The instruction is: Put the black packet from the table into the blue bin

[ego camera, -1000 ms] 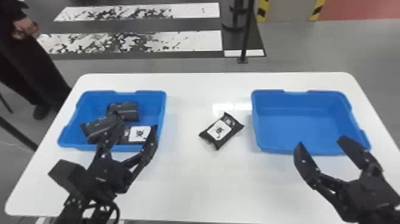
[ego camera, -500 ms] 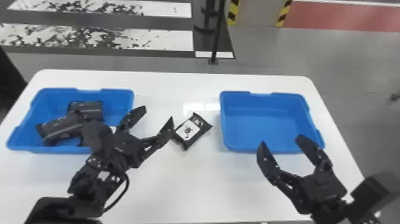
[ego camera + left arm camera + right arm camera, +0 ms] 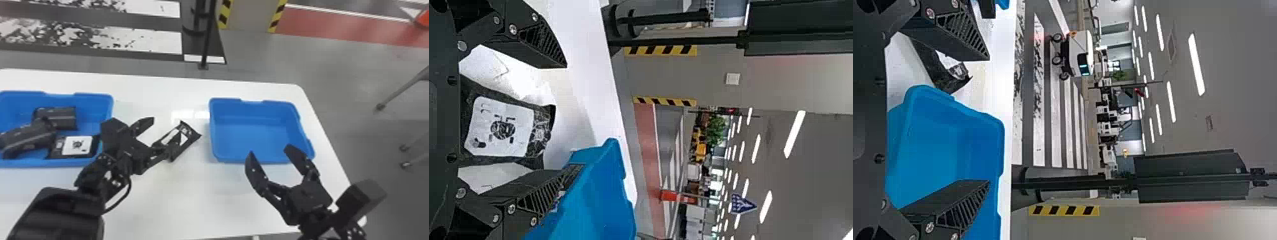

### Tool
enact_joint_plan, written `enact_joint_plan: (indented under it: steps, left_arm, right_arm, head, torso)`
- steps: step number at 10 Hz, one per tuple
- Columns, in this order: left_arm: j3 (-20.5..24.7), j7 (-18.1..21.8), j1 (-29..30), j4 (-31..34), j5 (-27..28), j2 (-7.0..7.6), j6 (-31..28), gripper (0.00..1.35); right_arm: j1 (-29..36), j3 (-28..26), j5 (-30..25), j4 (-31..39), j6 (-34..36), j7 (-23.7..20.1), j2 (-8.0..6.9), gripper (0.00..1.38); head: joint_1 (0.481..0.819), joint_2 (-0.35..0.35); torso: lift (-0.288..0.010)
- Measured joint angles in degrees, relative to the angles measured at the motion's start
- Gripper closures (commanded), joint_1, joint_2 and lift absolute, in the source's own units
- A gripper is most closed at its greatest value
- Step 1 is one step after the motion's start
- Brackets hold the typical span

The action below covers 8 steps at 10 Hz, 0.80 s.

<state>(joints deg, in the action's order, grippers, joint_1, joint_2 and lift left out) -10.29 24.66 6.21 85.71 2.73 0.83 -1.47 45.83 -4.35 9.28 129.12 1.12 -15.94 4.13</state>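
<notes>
A black packet (image 3: 190, 133) lies on the white tabletop (image 3: 198, 198), between the left blue bin (image 3: 95, 99) and right blue bin (image 3: 255, 137). The left wrist view shows its white label (image 3: 521, 131), with a dark emblem, between the widely parted fingers of the left end effector (image 3: 166, 128), seemingly ungripped. The right end effector (image 3: 269, 150), also wide, angles toward the right blue bin's near edge.

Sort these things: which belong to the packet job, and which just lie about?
Job: loose black packet; white table; left hand; left blue bin or right blue bin, target unclear.

Just about: three binned packets; black pole; striped-edged pillar.
</notes>
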Motion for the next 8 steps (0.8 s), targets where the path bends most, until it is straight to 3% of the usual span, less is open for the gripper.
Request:
enact_joint_plan:
  steps: [3, 7, 8]
  left_arm:
    - [-3.69, -0.67, -4.92, -7.39, 3.38, -0.49, -0.79, 0.28]
    - [-2.51, -3.51, -6.00, -10.75, 7.04, -0.82, -1.75, 0.28]
    - [-2.50, -3.99, -6.16, -11.00, 8.06, -0.83, -2.22, 0.36]
  right_arm:
    - [-0.13, 0.12, 0.14, -0.18, 0.00, -0.04, 0.00, 0.14]
    - [-0.13, 0.12, 0.72, -0.38, 0.00, -0.03, 0.06, 0.14]
    - [-0.09, 0.08, 0.79, -0.38, 0.00, -0.03, 0.08, 0.14]
  head:
    - [0.695, -0.244]
    - [0.695, -0.217]
    - [0.695, -0.213]
  torso:
    - [-0.110]
    - [-0.110]
    - [-0.110]
